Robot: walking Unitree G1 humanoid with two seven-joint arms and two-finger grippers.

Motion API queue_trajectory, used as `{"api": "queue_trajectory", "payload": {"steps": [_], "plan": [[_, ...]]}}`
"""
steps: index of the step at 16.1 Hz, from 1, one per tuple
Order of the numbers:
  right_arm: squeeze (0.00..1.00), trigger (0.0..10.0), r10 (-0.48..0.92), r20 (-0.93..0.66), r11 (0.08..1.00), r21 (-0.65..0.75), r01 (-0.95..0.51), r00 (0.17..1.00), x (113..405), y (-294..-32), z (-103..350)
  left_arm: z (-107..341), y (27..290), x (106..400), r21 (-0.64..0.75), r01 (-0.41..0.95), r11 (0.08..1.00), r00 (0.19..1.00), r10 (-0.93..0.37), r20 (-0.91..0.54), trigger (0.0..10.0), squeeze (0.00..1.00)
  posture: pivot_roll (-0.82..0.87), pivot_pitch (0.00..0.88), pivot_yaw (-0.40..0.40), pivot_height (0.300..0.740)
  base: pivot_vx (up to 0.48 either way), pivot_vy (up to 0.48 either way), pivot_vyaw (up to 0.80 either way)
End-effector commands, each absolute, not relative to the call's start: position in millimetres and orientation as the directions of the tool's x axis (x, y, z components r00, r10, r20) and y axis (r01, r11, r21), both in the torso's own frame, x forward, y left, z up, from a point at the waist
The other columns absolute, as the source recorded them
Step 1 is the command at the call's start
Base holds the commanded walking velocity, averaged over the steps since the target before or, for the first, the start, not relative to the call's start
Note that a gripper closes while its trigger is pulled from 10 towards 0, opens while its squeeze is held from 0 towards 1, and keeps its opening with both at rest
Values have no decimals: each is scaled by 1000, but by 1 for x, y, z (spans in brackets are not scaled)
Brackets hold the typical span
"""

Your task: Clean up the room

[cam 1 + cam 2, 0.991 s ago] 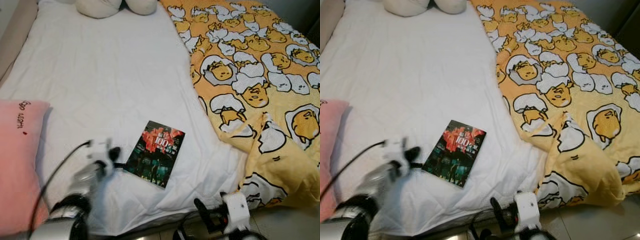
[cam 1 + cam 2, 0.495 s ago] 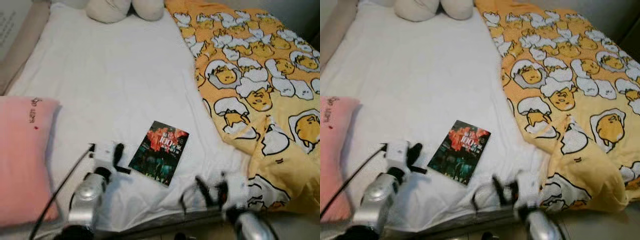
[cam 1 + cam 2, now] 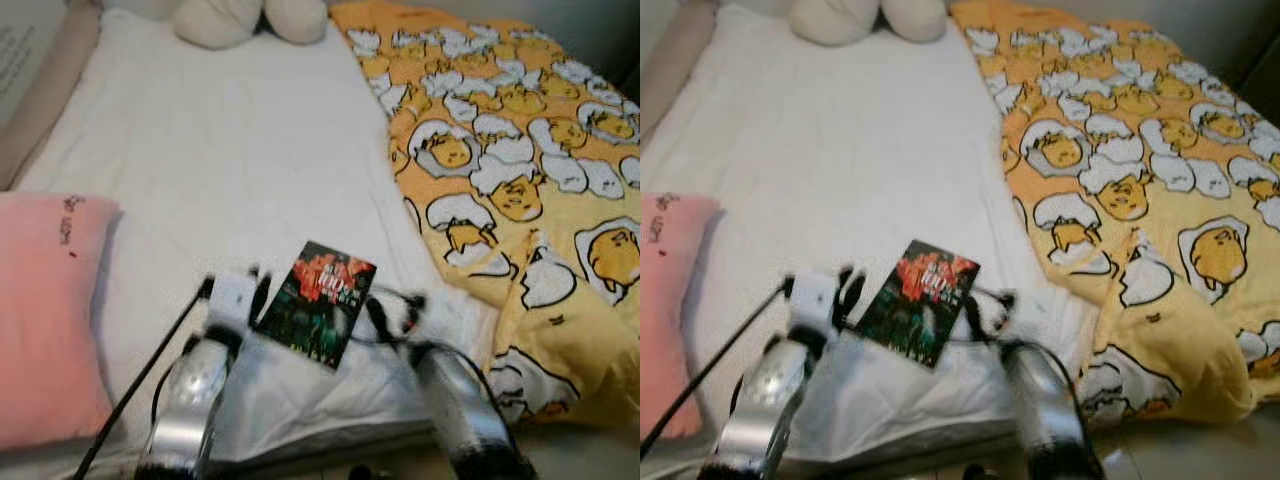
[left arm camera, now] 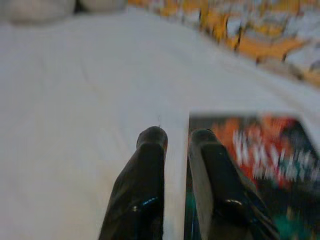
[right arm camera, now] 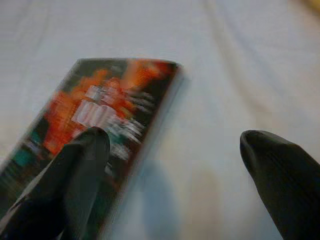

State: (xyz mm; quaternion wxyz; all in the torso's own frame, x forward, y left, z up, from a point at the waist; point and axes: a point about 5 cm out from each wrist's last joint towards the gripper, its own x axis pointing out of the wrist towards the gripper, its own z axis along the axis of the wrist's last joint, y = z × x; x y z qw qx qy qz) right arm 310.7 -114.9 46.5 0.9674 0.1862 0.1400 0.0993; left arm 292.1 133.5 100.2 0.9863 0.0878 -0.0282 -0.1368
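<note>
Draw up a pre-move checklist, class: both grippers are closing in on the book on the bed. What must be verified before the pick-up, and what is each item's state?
1. Book lies flat on the white sheet, nothing on top of it: ok.
2. Left gripper at the book's left edge, fingers nearly together: ok.
3. Right gripper open, one finger over the cover, the other over the sheet: ok.
4. Either gripper already holding the book: not ok, no grasp yet.
5. Pink pillow and yellow blanket away from the book: ok.
6. Fingertips touching the book: cannot tell, the pictures are blurred.
</note>
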Motion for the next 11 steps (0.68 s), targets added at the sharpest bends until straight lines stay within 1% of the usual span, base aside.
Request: {"api": "queue_trajectory", "payload": {"steps": [1, 2, 4, 5, 7, 9, 11], "plan": [[1000, 10000, 223, -255, 914, 390, -110, 941, 311, -118, 40, 100, 129, 290, 175, 275, 945, 959, -283, 18, 10000, 0, 190, 195, -65, 740, 0, 0, 0], [1000, 10000, 242, -251, 916, 379, -135, 937, 319, -111, 44, 101, 129, 290, 172, 264, 949, 962, -272, 24, 10000, 0, 209, 205, -76, 740, 0, 0, 0], [1000, 10000, 257, -249, 929, 332, -167, 934, 325, -105, 48, 101, 131, 286, 173, 254, 952, 965, -261, 23, 10000, 0, 217, 211, -84, 740, 0, 0, 0], [0, 10000, 261, -253, 929, 326, -172, 932, 327, -103, 48, 100, 131, 284, 174, 251, 952, 966, -258, 17, 10000, 0, 222, 215, -91, 740, 0, 0, 0], [0, 10000, 264, -265, 928, 331, -170, 927, 330, -100, 46, 99, 131, 281, 166, 246, 955, 968, -250, 3, 10000, 0, 227, 221, -93, 740, 0, 0, 0], [0, 10000, 278, -273, 916, 364, -169, 921, 332, -98, 46, 101, 129, 281, 167, 246, 955, 968, -250, 5, 10000, 0, 231, 228, -94, 740, 0, 0, 0], [0, 10000, 302, -288, 903, 391, -177, 909, 335, -95, 46, 107, 126, 281, 184, 248, 951, 966, -256, 23, 10000, 0, 248, 257, -91, 740, 0, 0, 0]]}}
